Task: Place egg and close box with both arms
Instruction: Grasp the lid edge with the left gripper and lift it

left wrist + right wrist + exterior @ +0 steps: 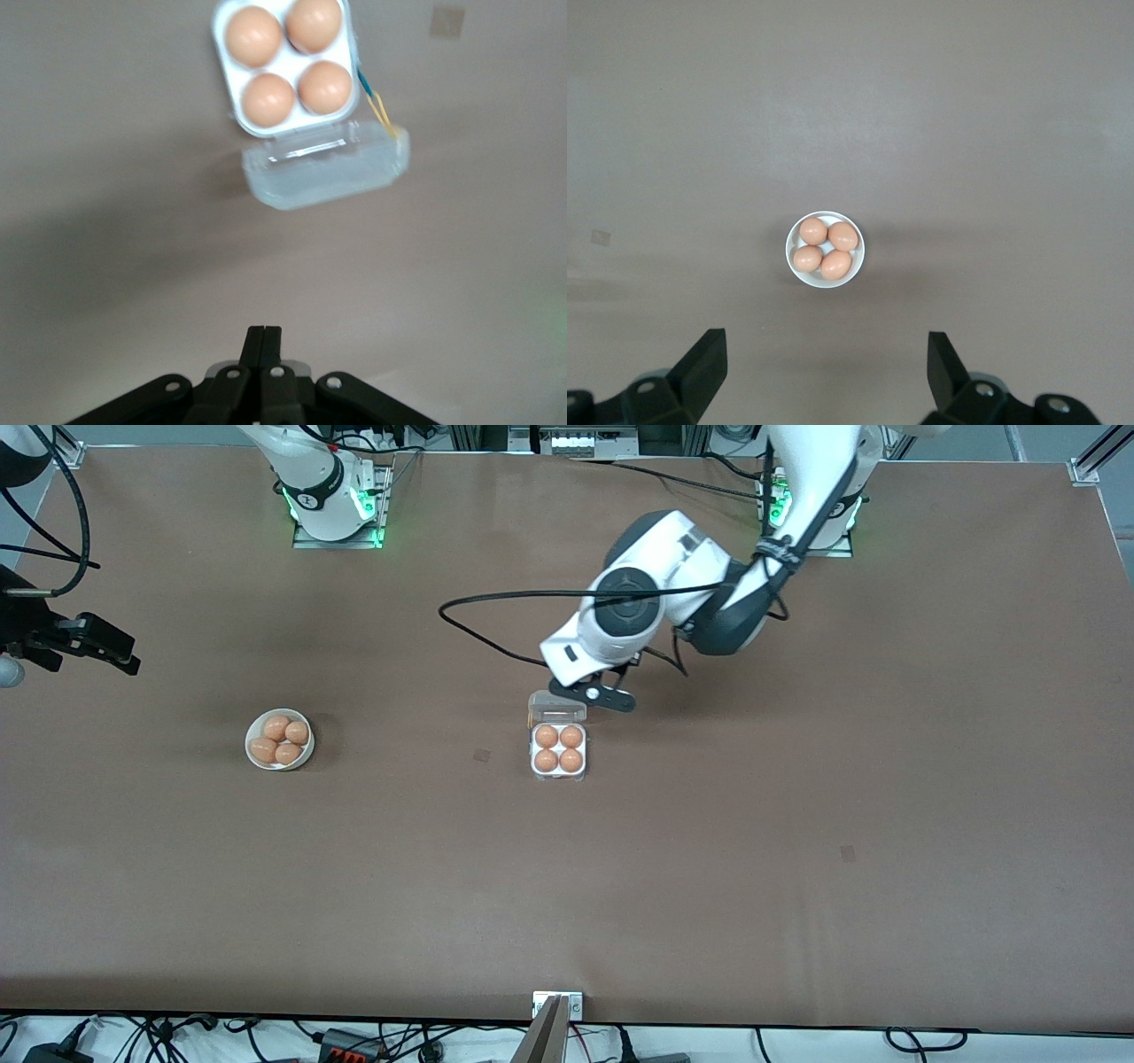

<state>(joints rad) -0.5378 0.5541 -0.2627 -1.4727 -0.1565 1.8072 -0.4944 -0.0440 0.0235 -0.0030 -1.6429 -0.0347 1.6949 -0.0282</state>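
Box (559,755): mid-table, all four cells filled, so I judge placing done.
Lid (556,708): clear, hinged open away from the front camera, not yet closed.
Left gripper (595,693): my fingers pressed together, empty, still well above the table and short of the lid, not yet placed for pushing.
Right gripper (826,376): my jaws spread wide, empty, waiting above the bowl (306,754) of spare eggs.

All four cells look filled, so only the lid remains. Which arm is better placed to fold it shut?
Likely the left: the left gripper, shut, is nearer the box's open clear lid. The right gripper, open, waits high over the bowl.
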